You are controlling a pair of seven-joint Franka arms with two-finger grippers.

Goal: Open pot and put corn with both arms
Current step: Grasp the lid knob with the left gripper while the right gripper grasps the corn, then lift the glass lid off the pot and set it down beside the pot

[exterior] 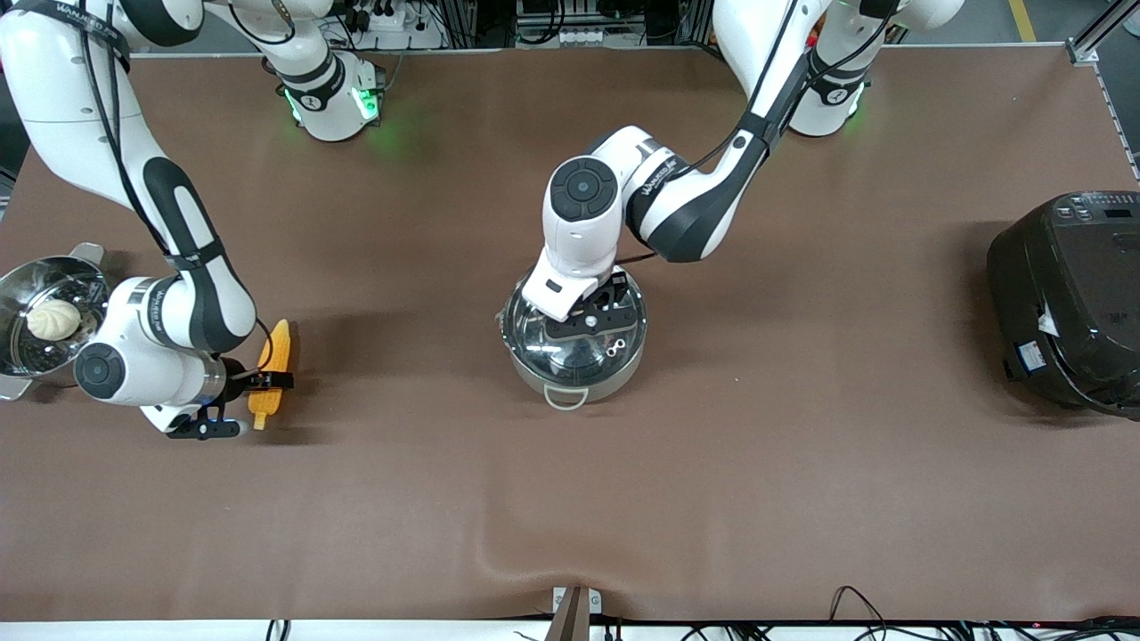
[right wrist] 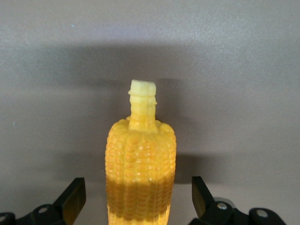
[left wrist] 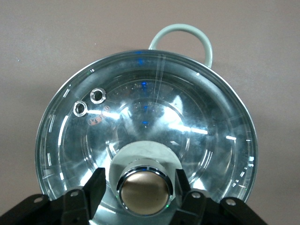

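Note:
The shiny pot (exterior: pixel 543 378) stands mid-table with its glass lid (exterior: pixel 570 352) on. My left gripper (exterior: pixel 595 313) is down over the lid, open. In the left wrist view its fingers (left wrist: pixel 96 186) stand on either side of the knob (left wrist: pixel 143 192) with small gaps, above the lid (left wrist: pixel 201 122). The corn (exterior: pixel 274 352) lies on the table toward the right arm's end. My right gripper (exterior: pixel 248 402) is open and low over it. In the right wrist view the corn (right wrist: pixel 140 164) lies between the fingers (right wrist: pixel 75 197) with clear gaps, its pale stub pointing away.
A steel pot (exterior: pixel 18 294) with a white bun (exterior: pixel 53 318) sits at the table's edge beside the right arm. A large black cooker (exterior: pixel 1069 298) stands at the left arm's end. One pale loop handle (exterior: pixel 566 396) of the pot points toward the front camera.

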